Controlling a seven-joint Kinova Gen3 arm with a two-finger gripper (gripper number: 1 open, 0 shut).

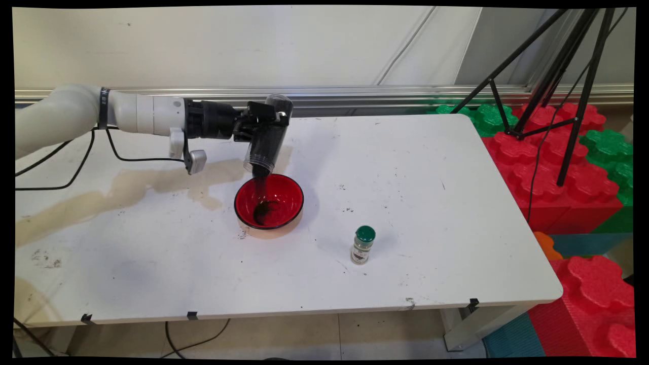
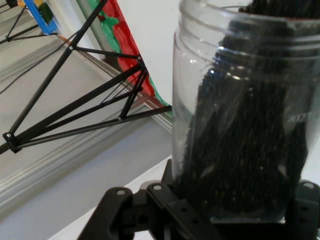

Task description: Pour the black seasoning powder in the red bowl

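On the white counter [image 1: 431,177] I see the gripper [image 1: 268,124] with its jaws pinched on a clear plastic jar [image 1: 267,137], tipped mouth-down above the red bowl [image 1: 269,201]. Dark grains [image 1: 263,210] lie in the bowl, and a green-capped spice bottle [image 1: 363,245] stands well apart. Both my views show dark grains packed against the jar's wall [image 2: 240,125].

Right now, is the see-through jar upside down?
Yes, tipped mouth-down: the clear plastic jar in the pincer streams dark grains into the red bowl.

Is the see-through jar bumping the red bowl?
Apart. The main view shows the jar tipped above the red bowl, with only dark grains falling across the gap.
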